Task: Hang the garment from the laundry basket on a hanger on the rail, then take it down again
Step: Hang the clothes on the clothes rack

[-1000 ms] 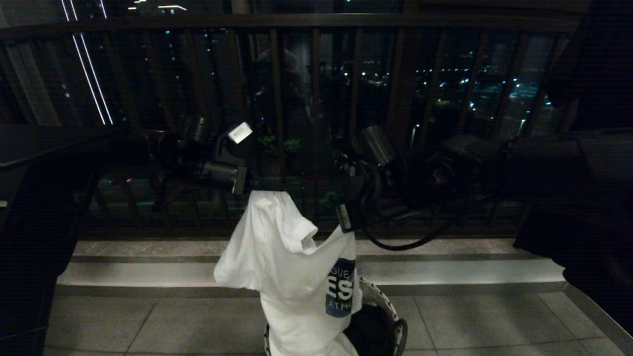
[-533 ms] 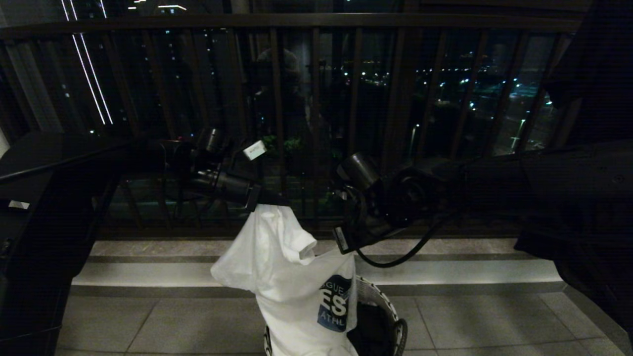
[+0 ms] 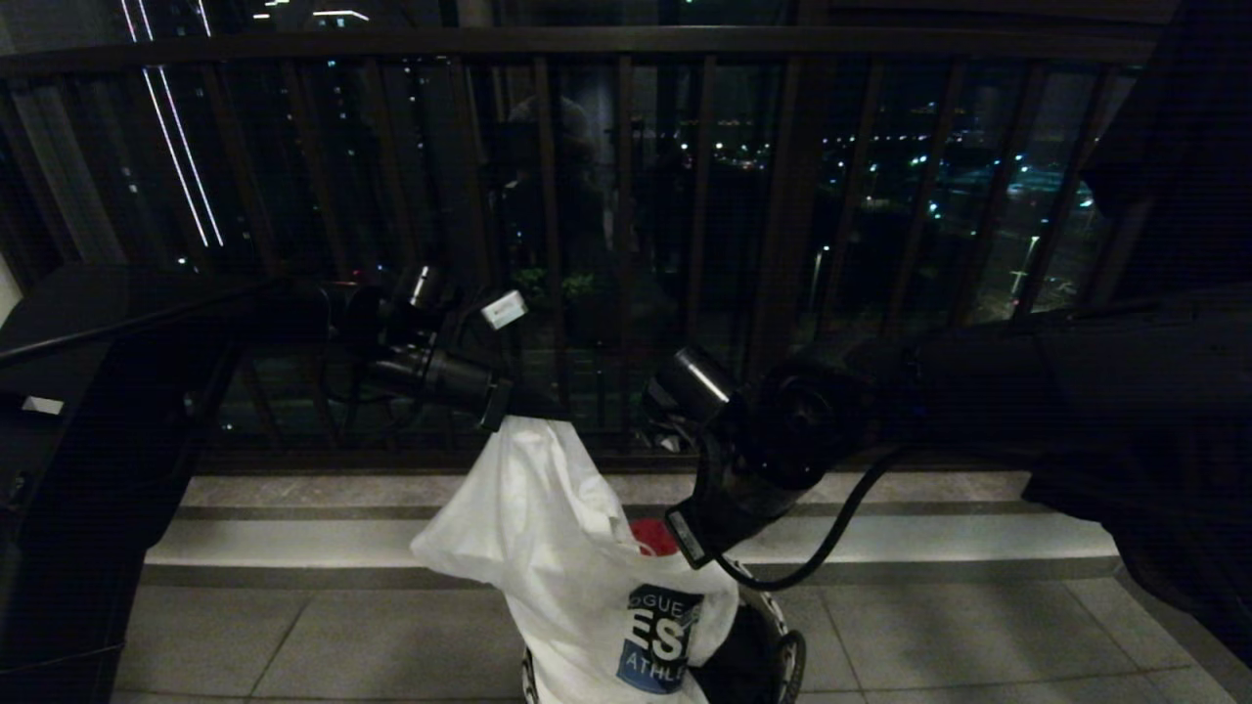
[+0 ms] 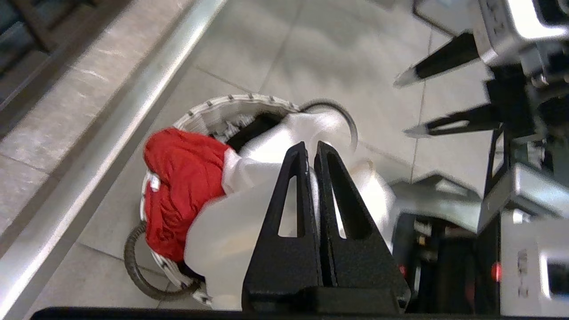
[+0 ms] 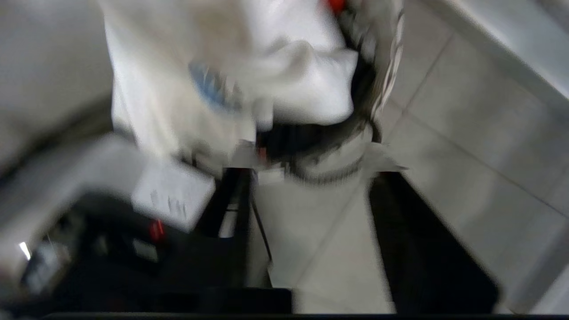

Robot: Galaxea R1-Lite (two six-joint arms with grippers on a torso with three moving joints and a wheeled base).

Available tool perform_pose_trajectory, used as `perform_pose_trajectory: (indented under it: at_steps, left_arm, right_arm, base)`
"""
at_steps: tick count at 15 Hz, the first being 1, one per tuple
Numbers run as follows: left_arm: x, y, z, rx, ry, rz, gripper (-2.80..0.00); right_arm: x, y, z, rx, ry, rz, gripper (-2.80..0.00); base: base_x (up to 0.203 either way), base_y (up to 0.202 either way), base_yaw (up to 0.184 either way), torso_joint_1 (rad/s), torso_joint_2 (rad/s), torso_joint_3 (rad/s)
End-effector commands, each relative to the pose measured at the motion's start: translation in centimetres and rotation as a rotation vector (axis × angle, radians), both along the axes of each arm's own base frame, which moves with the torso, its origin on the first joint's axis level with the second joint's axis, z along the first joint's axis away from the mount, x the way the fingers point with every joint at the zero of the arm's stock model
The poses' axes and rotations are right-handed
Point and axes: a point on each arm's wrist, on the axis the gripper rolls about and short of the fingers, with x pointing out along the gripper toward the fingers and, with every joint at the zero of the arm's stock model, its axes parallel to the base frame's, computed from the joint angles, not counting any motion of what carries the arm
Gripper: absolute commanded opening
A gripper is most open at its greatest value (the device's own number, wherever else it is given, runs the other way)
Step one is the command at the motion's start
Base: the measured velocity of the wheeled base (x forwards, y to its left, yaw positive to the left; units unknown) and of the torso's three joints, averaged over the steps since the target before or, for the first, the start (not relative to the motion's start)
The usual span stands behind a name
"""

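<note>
On the left, the left gripper is pinched tight on the top of the white garment, which hangs down into the laundry basket on the tiled floor. A red cloth lies in the basket beside it. To the right, the right gripper hovers above the basket, its jaws parted and empty.

- The right gripper has let go of the T-shirt; its fingers now stand apart, empty, just right of the cloth.
- The right arm has dropped lower and nearer.
- The shirt's right side has slumped, so the print sits lower, over the laundry basket.
- The left gripper, holding the shirt's top, has sunk slightly.
- A red garment now shows behind the shirt.
</note>
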Motion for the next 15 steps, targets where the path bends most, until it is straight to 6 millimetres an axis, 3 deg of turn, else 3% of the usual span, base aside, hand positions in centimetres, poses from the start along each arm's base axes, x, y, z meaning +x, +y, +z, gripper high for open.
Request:
perform_pose_trajectory:
  at_steps: [1, 8, 9, 15]
  left_arm:
    - [-0.1, 0.0, -0.4, 0.010, -0.013, -0.023, -2.80]
    - [-0.1, 0.0, -0.4, 0.017, -0.022, -0.023, -2.80]
    - [-0.1, 0.0, -0.4, 0.017, -0.022, -0.023, -2.80]
    - [-0.1, 0.0, -0.4, 0.016, -0.023, -0.024, -2.80]
  right_arm:
    - [-1.0, 0.2, 0.1, -0.036, 0.034, 0.031, 0.00]
    - [-1.6, -0.2, 1.6, -0.024, 0.006, 0.026, 0.00]
    - [-1.5, -0.2, 1.5, -0.027, 0.009, 0.026, -2.80]
    - [-0.9, 0.6, 0.0, -0.028, 0.002, 0.030, -2.80]
  base:
    - [0.000, 0.000, 0.000, 0.000, 0.00, 0.000]
    - [0.000, 0.000, 0.000, 0.000, 0.00, 0.000]
    - [0.000, 0.000, 0.000, 0.000, 0.00, 0.000]
    - [0.000, 0.000, 0.000, 0.000, 0.00, 0.000]
